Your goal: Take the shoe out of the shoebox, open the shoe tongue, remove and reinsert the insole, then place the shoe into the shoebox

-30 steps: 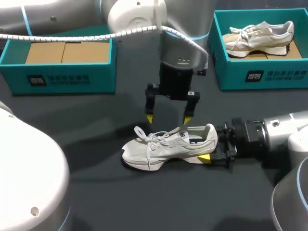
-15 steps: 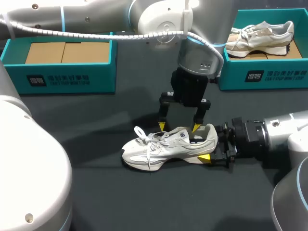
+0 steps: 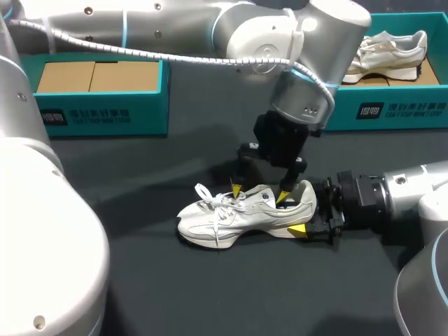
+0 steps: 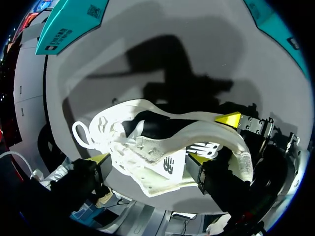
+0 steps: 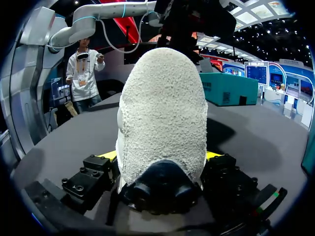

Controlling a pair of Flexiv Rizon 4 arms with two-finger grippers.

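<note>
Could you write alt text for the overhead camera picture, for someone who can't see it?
A white sneaker stands on a dark table, its heel gripped by the right gripper, while the left gripper hangs open over its laces and opening. Behind, the left teal shoebox shows cardboard, the right shoebox another sneaker.

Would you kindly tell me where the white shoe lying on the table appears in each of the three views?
Head view: the shoe lies on its sole on the table, toe towards the view's left.
Left wrist view: the shoe sits between the open fingers of the left gripper.
Right wrist view: the shoe's heel stands straight ahead, clamped by the right gripper.
Shared landmark: the right gripper's yellow fingertip beside the heel.
</note>
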